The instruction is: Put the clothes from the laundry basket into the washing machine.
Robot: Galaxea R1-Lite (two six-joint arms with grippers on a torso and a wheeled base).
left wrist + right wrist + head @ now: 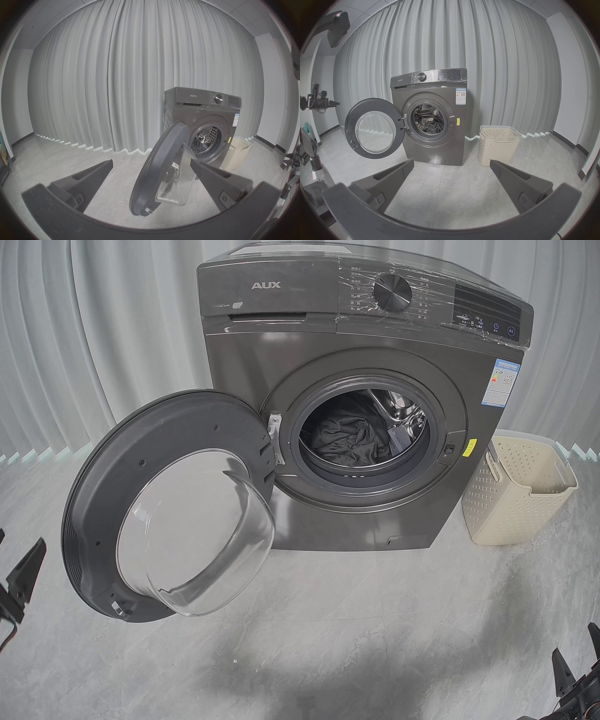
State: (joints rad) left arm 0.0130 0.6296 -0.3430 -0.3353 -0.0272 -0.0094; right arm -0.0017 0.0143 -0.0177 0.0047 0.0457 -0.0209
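A dark grey washing machine (350,396) stands against the curtain with its round door (169,509) swung wide to the left. Dark clothes (347,437) lie inside the drum, also seen as dark clothes (431,125) from the right wrist. A cream laundry basket (519,490) sits on the floor to the right of the machine; its inside is hidden from me. My left gripper (151,164) is open and holds nothing, low at the far left, well short of the door. My right gripper (451,164) is open and holds nothing, low at the right, back from the basket (497,143).
Pale pleated curtains (106,334) run behind the machine. The open door juts out over the grey floor (350,627) on the left side. Bare floor lies between me and the machine. A stand with equipment (315,100) is off to one side in the right wrist view.
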